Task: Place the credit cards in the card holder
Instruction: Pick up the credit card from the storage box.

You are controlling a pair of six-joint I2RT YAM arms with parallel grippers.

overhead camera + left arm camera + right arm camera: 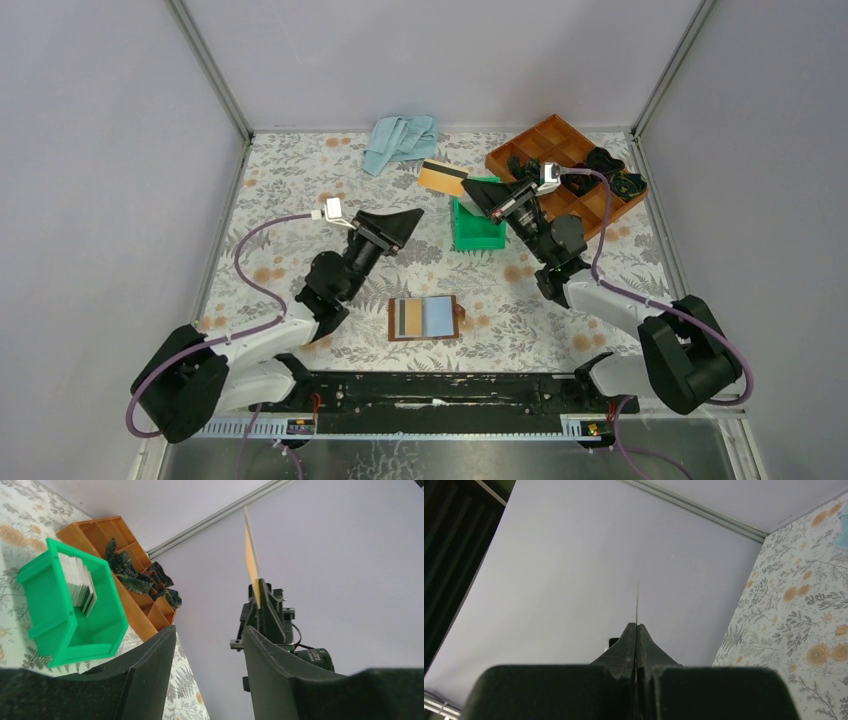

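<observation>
— Fingers [621, 652] of the right pincer [636, 628] crowd the lens. They are pressed fully together on one credit card [638, 597], seen edge-on as a thin line rising from the tips.

— And the other arm?

— Beside that card and a little lower, the left pincer [412, 222] stands wide open with nothing in it, its tips aimed at the card's free end.

— So a handover?

— That's my reading. To do it well, I'd have the left pincer come in square to the card's flat faces. It should close on the free half clear of the right tips, and the right should let go only once that grip is firm. A thin, stiff card will likely pivot or slip if it is pinched at a corner.

— What does the card look like?

— Gold-tan, with a dark stripe along one long edge.

— Where does it go?

— Into the card holder [426, 318]. That lies below both pincers, back toward the arm bases and between them, opened flat on the tabletop [300, 180]. It is brown, with grey and light-blue card faces showing in its slots.

— Any more cards?

— Just under the right pincer sits a green bin [475, 240] with a stack of cards [80, 582] leaning inside. Beyond it is a wooden tray [560, 150].
</observation>
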